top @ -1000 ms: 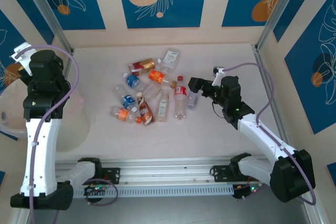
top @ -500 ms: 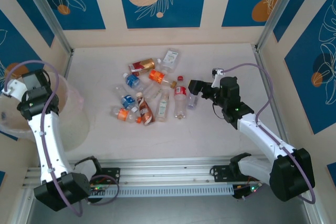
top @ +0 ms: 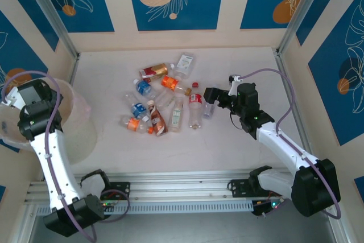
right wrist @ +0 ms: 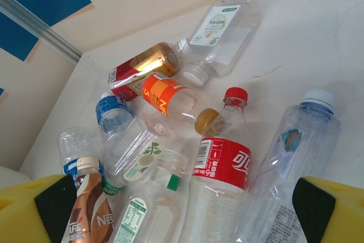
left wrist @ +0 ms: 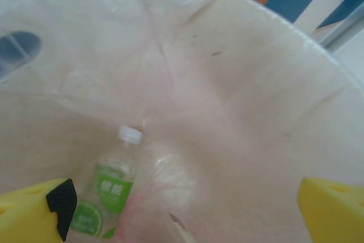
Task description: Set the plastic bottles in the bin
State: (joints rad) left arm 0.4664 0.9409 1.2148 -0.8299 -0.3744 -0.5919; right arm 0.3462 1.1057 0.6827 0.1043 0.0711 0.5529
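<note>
Our left end effector [left wrist: 182, 211] has swung over and down within the last second, from an upright pose beside the bin [left wrist: 244, 78] to a spot above its mouth, looking straight in. Its fingers are spread wide with nothing between them, and a green-labelled bottle [left wrist: 111, 193] lies on its side at the bottom, so we judge that one delivered and this arm free to go back for more. Our right end effector [right wrist: 181, 211] has barely shifted in that time. It hovers low at the right edge of the pile, also spread and empty, with a red-labelled bottle [right wrist: 223, 163] and a white-capped bottle [right wrist: 296, 140] lying just ahead between its fingertips. The other plastic bottles [top: 165, 103] lie heaped mid-tabletop [top: 239, 152], well apart from the bin, so we reckon most of the job remains.
</note>
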